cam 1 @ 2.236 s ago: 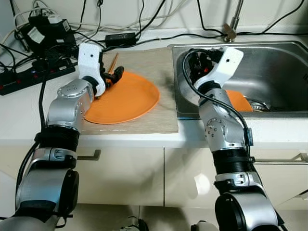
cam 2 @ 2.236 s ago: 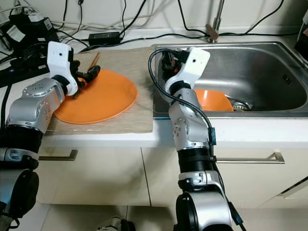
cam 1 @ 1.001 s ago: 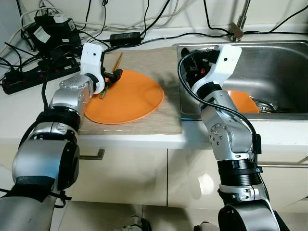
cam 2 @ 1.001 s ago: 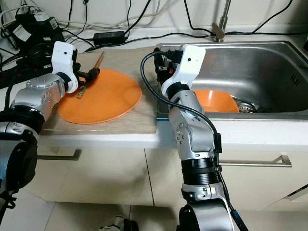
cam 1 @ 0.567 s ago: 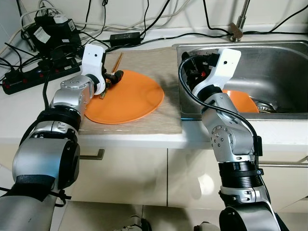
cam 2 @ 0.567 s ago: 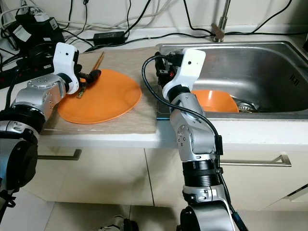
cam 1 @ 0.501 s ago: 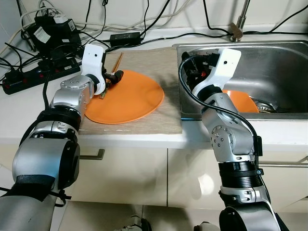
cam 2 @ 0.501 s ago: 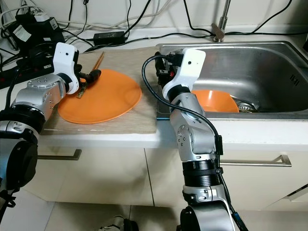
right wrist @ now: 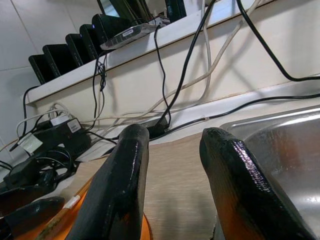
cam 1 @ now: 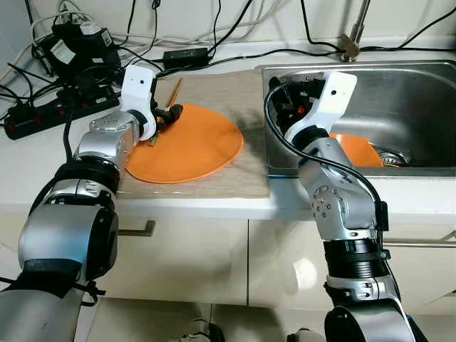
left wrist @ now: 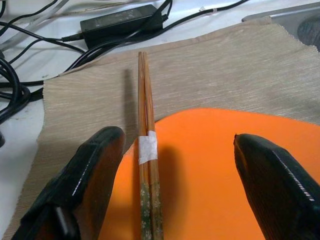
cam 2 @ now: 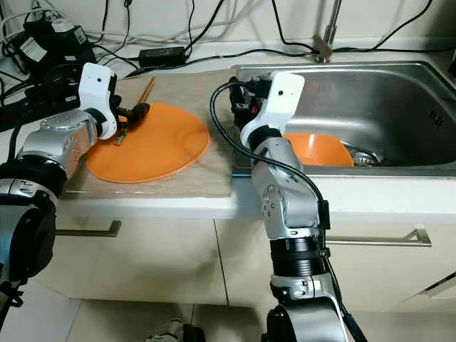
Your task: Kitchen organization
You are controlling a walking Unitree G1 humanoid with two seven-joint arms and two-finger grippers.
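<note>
Left gripper [left wrist: 170,170] wide open astride chopsticks [left wrist: 146,165] on plate [left wrist: 210,170] rim — right gripper [right wrist: 172,170] open, empty.

Left end effector [left wrist: 175,185] fingers spread wide — right end effector [right wrist: 172,185] raised, fingers parted.

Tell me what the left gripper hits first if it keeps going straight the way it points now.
Probably the back of the mat or the black power adapter behind it: the open left gripper points nearly level above the chopsticks resting on the orange plate rim and running onto the mat.
</note>
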